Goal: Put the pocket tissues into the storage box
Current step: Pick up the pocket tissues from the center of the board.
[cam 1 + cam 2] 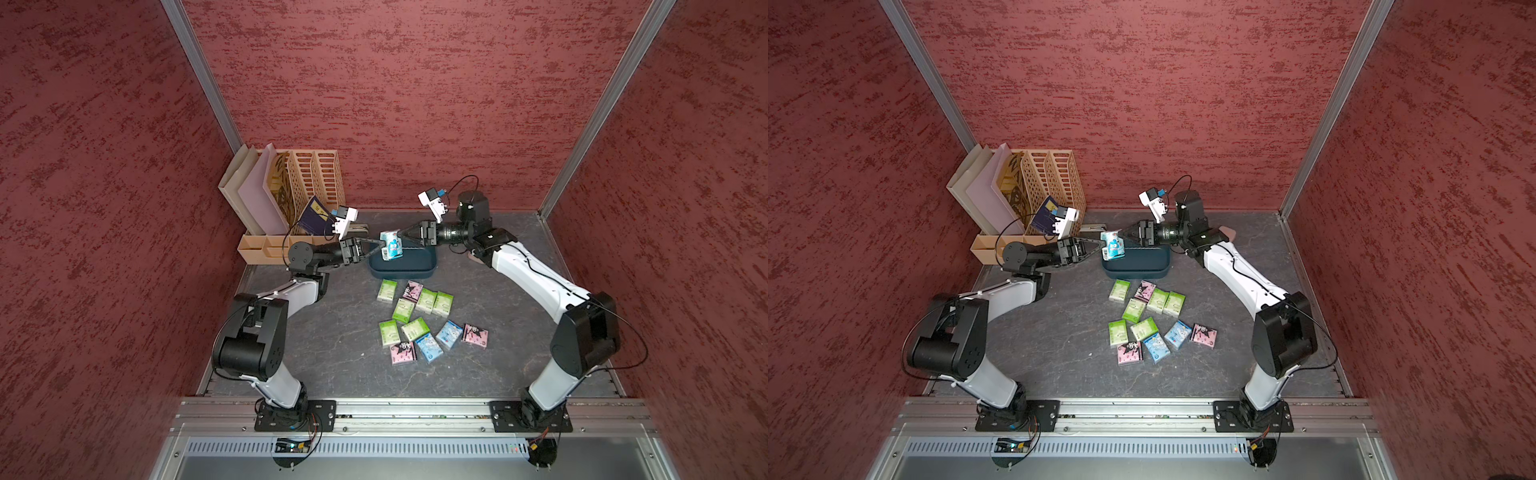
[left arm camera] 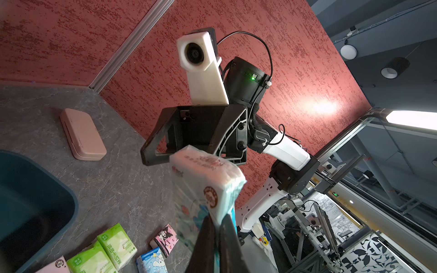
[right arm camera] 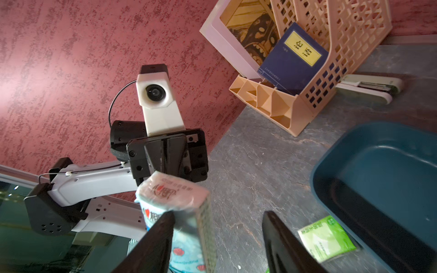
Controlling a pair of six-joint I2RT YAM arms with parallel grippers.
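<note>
Navy book in beige slotted organizer: yellow label reads 论语. My left hand clenched on light-blue plastic tissue packet, long axis upright, over left end of dark teal shallow tub. Packet's red print unreadable. My right hand released, one finger beside packet. Remaining packets flat on worktop.
</note>
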